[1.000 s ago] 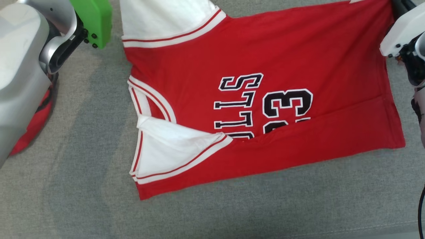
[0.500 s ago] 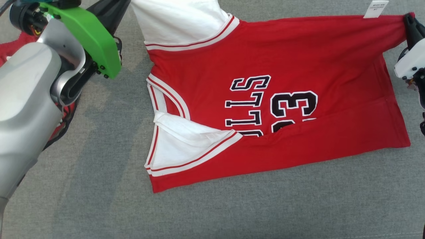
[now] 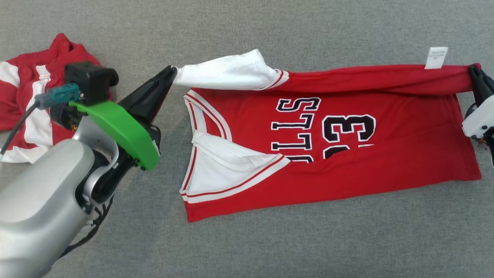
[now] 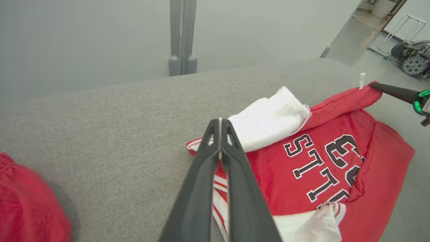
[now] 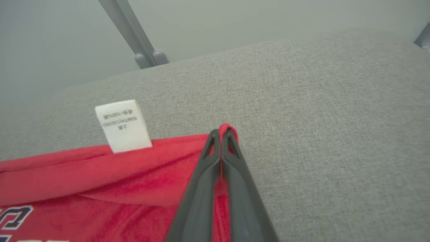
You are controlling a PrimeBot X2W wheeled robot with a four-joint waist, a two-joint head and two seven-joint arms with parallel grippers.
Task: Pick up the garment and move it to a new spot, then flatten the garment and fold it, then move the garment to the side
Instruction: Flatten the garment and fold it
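The garment is a red jersey with white sleeves and black number 33, lying sideways on the grey surface. Its near long edge is folded over its lower part. Its far edge is lifted and stretched between both grippers. My left gripper is shut on the white sleeve tip at the jersey's left end, and its dark fingers are pressed together. My right gripper is shut on the red hem corner at the right end, beside a white care label.
A second red and white garment lies bunched at the far left, behind my left arm's green wrist cover. The grey fabric surface runs wide in front. A grey post stands beyond the far edge.
The jersey's near edge lies about where it was. Both grippers have drawn the jersey's far edge toward me, rolling it over the red front.
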